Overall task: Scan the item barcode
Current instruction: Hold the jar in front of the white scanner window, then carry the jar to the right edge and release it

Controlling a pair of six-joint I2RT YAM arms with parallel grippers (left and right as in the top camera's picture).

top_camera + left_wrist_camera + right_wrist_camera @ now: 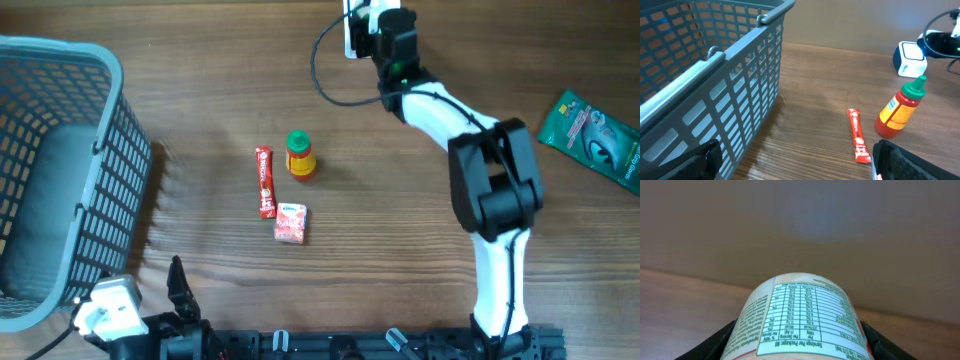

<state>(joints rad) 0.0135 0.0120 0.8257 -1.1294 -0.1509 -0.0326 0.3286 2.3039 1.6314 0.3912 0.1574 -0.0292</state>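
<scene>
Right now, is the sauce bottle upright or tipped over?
Upright: the sauce bottle stands on its base, green cap uppermost in the overhead view.

A round container [801, 312], its nutrition table printed upside down, sits at 6 o'clock, gripped by the right end effector [800, 347]; the wooden worktop [675, 300] lies behind.

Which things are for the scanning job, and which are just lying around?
For the job: labelled tub, right gripper holding it, white scanner box.
Just lying about: grey basket, sauce bottle, red stick packet, pink packet, green packet.
</scene>
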